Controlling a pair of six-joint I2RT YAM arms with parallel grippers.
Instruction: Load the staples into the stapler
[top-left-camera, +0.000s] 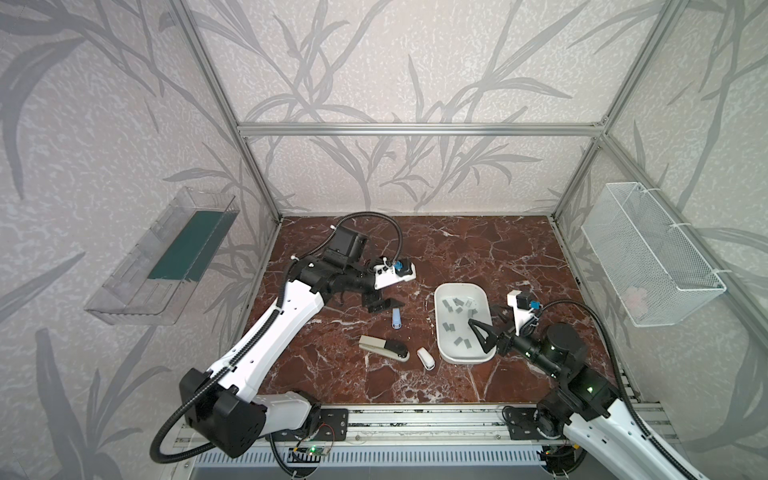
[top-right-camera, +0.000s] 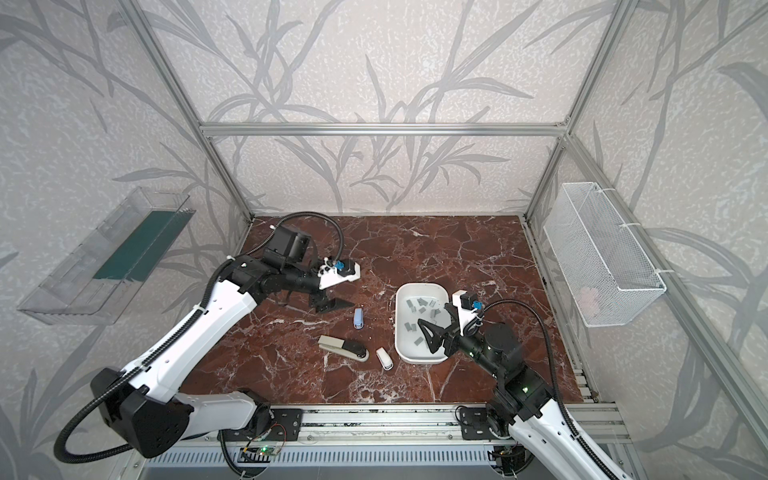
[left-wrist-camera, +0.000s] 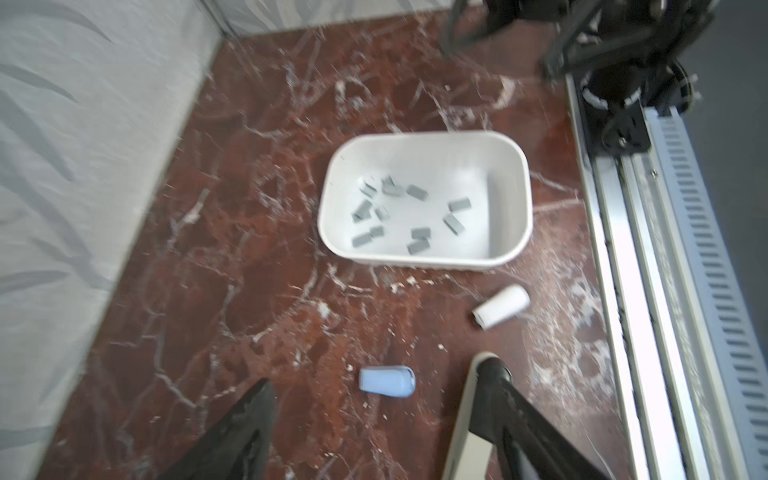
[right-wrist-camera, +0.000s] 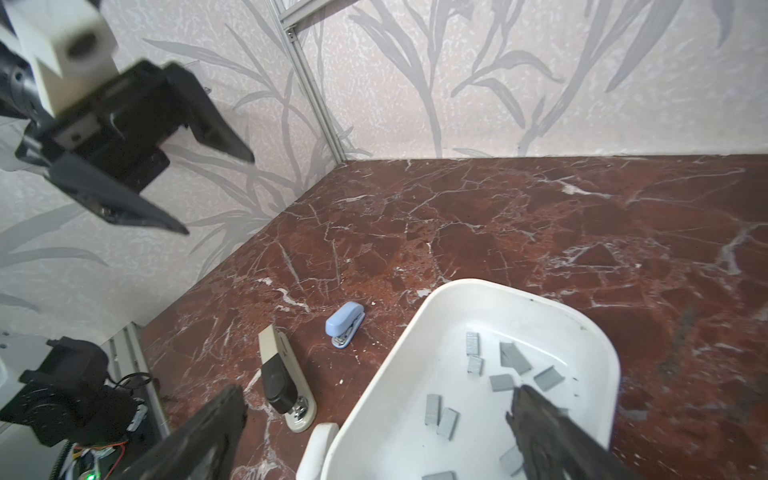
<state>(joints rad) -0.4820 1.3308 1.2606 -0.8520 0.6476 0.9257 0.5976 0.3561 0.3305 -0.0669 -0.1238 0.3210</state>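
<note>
Several grey staples (top-left-camera: 451, 307) (left-wrist-camera: 415, 192) (right-wrist-camera: 440, 409) lie loose in a white tray (top-left-camera: 437, 328) (top-right-camera: 398, 332) (left-wrist-camera: 424, 139) (right-wrist-camera: 392, 365). Left of it on the table lie a beige-and-black stapler (top-left-camera: 384, 347) (top-right-camera: 343, 348) (right-wrist-camera: 286, 382), a small blue stapler (top-left-camera: 397, 320) (left-wrist-camera: 386, 381) (right-wrist-camera: 345, 324) and a small white stapler (top-left-camera: 426, 358) (left-wrist-camera: 500, 306). My left gripper (top-left-camera: 388, 301) (top-right-camera: 338, 304) (left-wrist-camera: 378, 372) (right-wrist-camera: 220, 195) hangs open and empty above the table, just behind the blue stapler. My right gripper (top-left-camera: 482, 315) (top-right-camera: 433, 315) (right-wrist-camera: 376, 395) is open; one finger is over the staples, the other by the tray's right rim.
A clear plastic bin (top-left-camera: 162, 257) hangs on the left wall and a white wire basket (top-left-camera: 652, 257) on the right wall. An aluminium rail (top-left-camera: 415, 419) runs along the table's front edge. Frame posts stand at the back corners.
</note>
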